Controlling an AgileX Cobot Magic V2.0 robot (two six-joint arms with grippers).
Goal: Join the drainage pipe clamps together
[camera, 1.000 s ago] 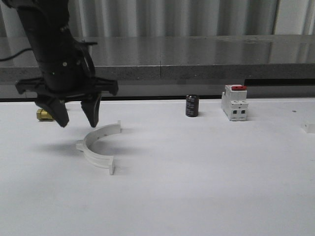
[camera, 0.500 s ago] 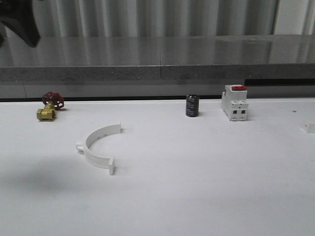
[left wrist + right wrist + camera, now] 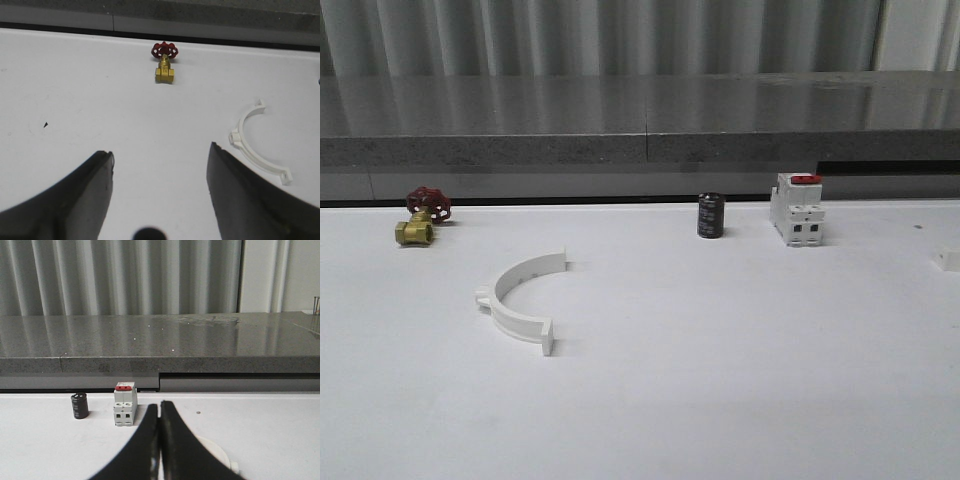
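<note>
One white half-ring drainage pipe clamp (image 3: 520, 295) lies flat on the white table, left of centre, its open side facing right. In the left wrist view the same clamp (image 3: 235, 137) lies beyond and beside one fingertip, apart from it. My left gripper (image 3: 160, 150) is open above bare table, with nothing between its fingers. My right gripper (image 3: 160, 404) is shut, its fingers pressed together with nothing in them. A second white curved clamp piece (image 3: 212, 449) lies on the table just behind those fingers, mostly hidden by them.
A brass valve with a red handwheel (image 3: 420, 220) stands at the back left. A black cylinder (image 3: 710, 215) and a white breaker with a red switch (image 3: 796, 210) stand at the back right. A small white piece (image 3: 947, 260) shows at the right edge. A grey ledge (image 3: 640, 130) runs behind the table.
My left arm, which hung open just above the clamp a second ago, has risen up and to the left out of the front view. The clamp has not moved.
</note>
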